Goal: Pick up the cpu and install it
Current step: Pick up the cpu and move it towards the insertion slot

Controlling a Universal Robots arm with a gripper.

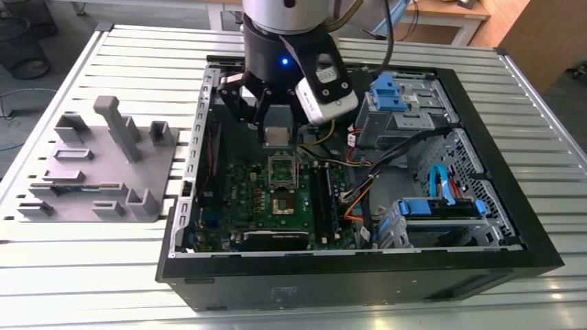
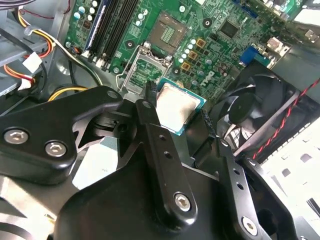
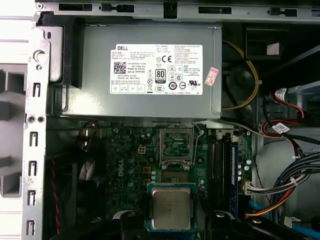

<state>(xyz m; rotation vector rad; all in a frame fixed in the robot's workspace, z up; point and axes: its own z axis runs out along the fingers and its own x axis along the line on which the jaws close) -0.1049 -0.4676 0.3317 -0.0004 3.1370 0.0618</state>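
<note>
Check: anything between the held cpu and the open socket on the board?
Nothing visible. The gripper holds the cpu over the motherboard; the socket lies bare, with no cable or part across it.

A silver-grey cylindrical arm tube [image 1: 275, 14] joins a black wrist collar [image 1: 271, 51] that carries a small blue light [image 1: 283, 62]. A white, rounded camera housing [image 1: 326, 88] is mounted alongside, and a dark cable [image 1: 391, 34] runs nearby. The matte black metal pincer [image 2: 180, 112] has hinged link bars [image 2: 162, 160] fastened with silver hex-socket screws [image 2: 182, 201].
</note>
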